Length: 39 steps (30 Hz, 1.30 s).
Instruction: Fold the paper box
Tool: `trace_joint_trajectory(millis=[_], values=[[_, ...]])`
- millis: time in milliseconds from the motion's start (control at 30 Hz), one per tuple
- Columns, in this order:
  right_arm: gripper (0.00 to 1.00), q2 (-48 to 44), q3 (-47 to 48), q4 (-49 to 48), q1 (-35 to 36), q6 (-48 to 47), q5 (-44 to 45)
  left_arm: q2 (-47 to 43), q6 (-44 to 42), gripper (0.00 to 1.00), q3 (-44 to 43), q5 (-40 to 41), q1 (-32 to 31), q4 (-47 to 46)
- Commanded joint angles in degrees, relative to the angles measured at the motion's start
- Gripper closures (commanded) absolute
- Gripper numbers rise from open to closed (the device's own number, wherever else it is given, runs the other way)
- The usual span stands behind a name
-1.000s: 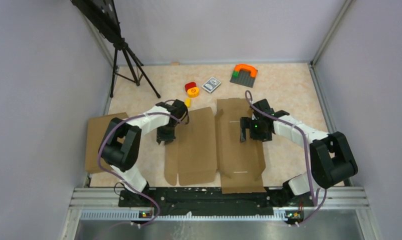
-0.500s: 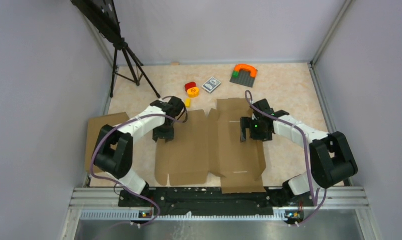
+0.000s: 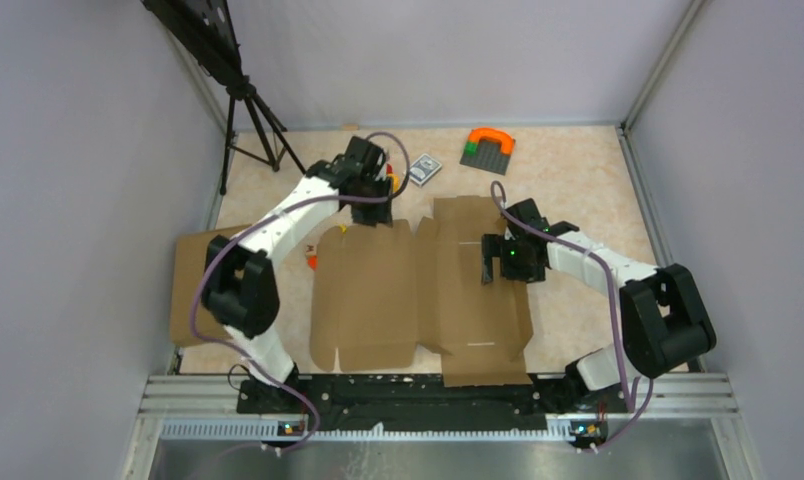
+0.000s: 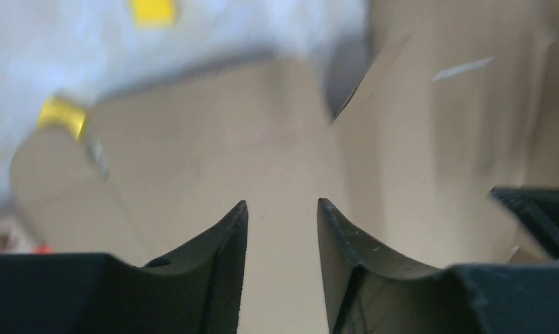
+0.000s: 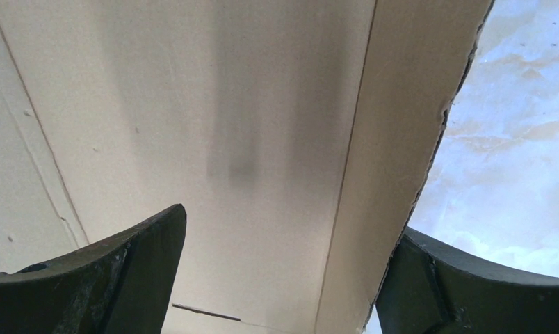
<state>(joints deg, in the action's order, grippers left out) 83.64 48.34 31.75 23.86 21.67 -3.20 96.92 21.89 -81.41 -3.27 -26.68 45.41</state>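
The left gripper (image 4: 282,205) hangs half-parted and empty over the far edge of the paper box (image 3: 398,300), probably lining up on a flap. The right gripper (image 3: 490,264), spread wide and holding nothing, sits low over the right panel, likely to steady it. The sheet lies flat on the middle of the surface (image 3: 578,180), its panels side by side left to right and its creases running near to far.

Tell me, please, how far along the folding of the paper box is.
Done: nothing folded yet; the paper box lies flat as a die-cut sheet, with no wall or flap visibly upright. In hand: the left gripper is at its far edge, jaws apart and empty; the right gripper hangs open over its right half. Left: every fold and the closing.
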Motion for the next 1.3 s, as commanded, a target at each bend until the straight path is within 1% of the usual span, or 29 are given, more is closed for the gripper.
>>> trace_joint_trajectory(millis=[0, 100, 200, 267, 400, 467, 533, 600, 733, 833, 867, 967, 1167, 1200, 1267], values=[[0.09, -2.9, -0.4, -0.9, 0.5, 1.0, 2.1, 12.4, -5.0, 0.62, -12.1, -8.1, -0.1, -7.2], [0.10, -4.2, -1.1, -1.3, 0.5, 1.9, 1.8, 18.8, -6.1, 0.76, -18.5, -10.2, -0.1, -10.5], [0.11, -4.9, -1.9, -1.5, 0.5, 2.6, 1.3, 23.8, -6.9, 0.88, -24.1, -10.3, -0.1, -13.5], [0.12, -5.0, -1.9, -1.2, 0.5, 2.6, 1.3, 27.1, -7.2, 0.99, -27.3, -10.6, 0.0, -15.1], [0.12, -5.1, -1.9, -0.6, 0.5, 2.6, 1.3, 35.1, -7.3, 1.00, -38.2, -12.9, 0.0, -10.9], [0.12, -5.2, -1.9, -0.4, 0.5, 2.6, 1.1, 38.2, -7.2, 0.91, -42.7, -14.2, 0.0, -9.2], [0.12, -5.5, -1.9, -0.4, 0.5, 2.5, 0.8, 39.9, -7.8, 0.76, -44.8, -15.9, 0.0, -9.3], [0.12, -5.7, -1.9, -0.3, 0.5, 2.3, 0.4, 39.9, -8.7, 0.62, -44.1, -18.7, 0.2, -11.4], [0.12, -6.3, -1.4, 0.5, 0.5, 1.8, 0.2, 39.9, -10.2, 0.41, -41.8, -29.8, 1.1, -17.5], [0.12, -6.5, -0.9, 0.9, 0.5, 1.6, -0.2, 42.8, -13.0, 0.23, -45.0, -37.4, 1.1, -16.4], [0.12, -6.6, -0.8, 1.0, 0.6, 1.5, -0.2, 44.1, -13.0, 0.19, -47.3, -37.9, 1.2, -15.0], [0.12, -6.8, -0.7, 1.2, 0.5, 1.4, -0.5, 49.7, -13.6, 0.18, -54.5, -37.7, 1.2, -8.1], [0.12, -7.1, -0.6, 1.3, 0.5, 1.3, -1.1, 49.9, -12.1, 0.17, -52.0, -36.2, 1.2, -10.3], [0.12, -7.1, -0.6, 1.4, 0.5, 1.3, -1.1, 49.6, -11.9, 0.18, -51.4, -36.8, 1.2, -10.8], [0.12, -7.2, -0.7, 1.5, 0.5, 1.2, -1.0, 49.5, -11.4, 0.26, -51.5, -39.2, 1.3, -10.9]])
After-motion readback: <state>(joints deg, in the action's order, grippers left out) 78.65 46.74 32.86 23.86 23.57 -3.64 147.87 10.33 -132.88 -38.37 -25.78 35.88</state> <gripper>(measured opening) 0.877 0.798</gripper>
